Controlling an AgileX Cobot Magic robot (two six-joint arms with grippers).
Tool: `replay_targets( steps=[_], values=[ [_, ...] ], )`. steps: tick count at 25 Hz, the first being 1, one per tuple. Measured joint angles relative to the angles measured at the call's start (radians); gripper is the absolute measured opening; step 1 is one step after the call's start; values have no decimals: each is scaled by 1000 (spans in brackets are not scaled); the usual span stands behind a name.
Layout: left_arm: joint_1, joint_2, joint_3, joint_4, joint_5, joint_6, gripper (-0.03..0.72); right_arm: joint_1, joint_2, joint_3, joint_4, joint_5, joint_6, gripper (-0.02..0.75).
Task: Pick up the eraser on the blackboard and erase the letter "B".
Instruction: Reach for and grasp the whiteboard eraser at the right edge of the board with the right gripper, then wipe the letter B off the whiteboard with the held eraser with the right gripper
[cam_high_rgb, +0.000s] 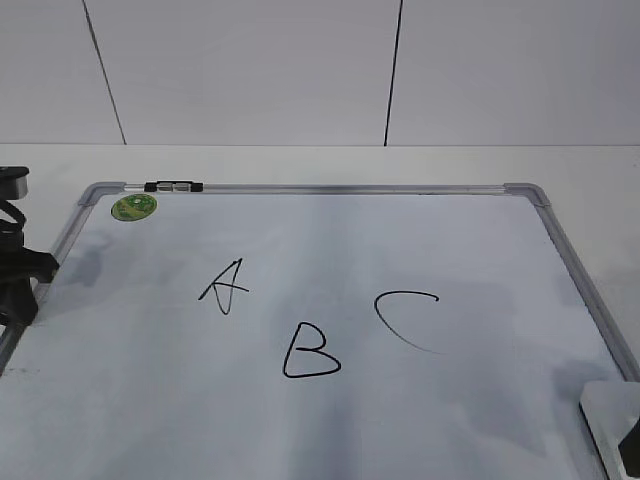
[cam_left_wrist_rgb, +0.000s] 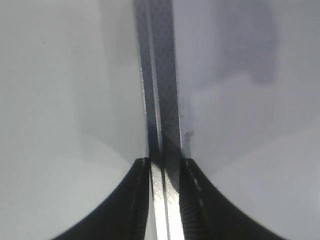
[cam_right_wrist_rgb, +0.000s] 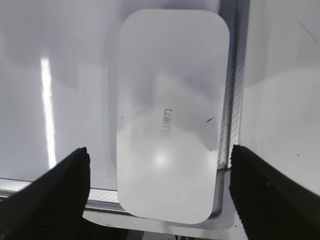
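Right gripper (cam_right_wrist_rgb: 159, 195): jaws spread wide, nothing held; the two dark fingers (cam_right_wrist_rgb: 55, 192) stand at either side of the eraser (cam_right_wrist_rgb: 170, 115) in the right wrist view, both apart from it. The gripper hangs above the eraser.

Eraser: white rounded-rectangle block with faint grey print, lying flat on the whiteboard (cam_high_rgb: 450, 420) in its near right corner, long side running alongside the silver frame rail (cam_right_wrist_rgb: 232, 100), its near end reaching over the bottom rail. In the exterior view it shows only as a pale block (cam_high_rgb: 608, 405) at the lower right edge.

Left gripper (cam_left_wrist_rgb: 164, 172): jaws nearly closed, a narrow gap only, gripping the board's left frame rail (cam_left_wrist_rgb: 162, 75).

Letter "B" (cam_high_rgb: 310, 352): black marker, intact, centre of the board, between "A" (cam_high_rgb: 226, 285) and "C" (cam_high_rgb: 405, 318), well apart from the eraser.

Green sticker (cam_high_rgb: 134, 207): far left corner.
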Motion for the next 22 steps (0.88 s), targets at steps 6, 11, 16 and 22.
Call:
replay_targets(
  steps=[6,11,16,22],
  values=[
    [0,0,0,0,0,0,149,0,77,0,0,-33,0,681],
    [0,0,0,0,0,0,148,0,134,0,0,-72,-2,681],
    [0,0,0,0,0,0,148,0,175,0,1,-92,-2,681],
    [0,0,0,0,0,0,148,0,194,0,1,-134,-2,681]
  ],
)
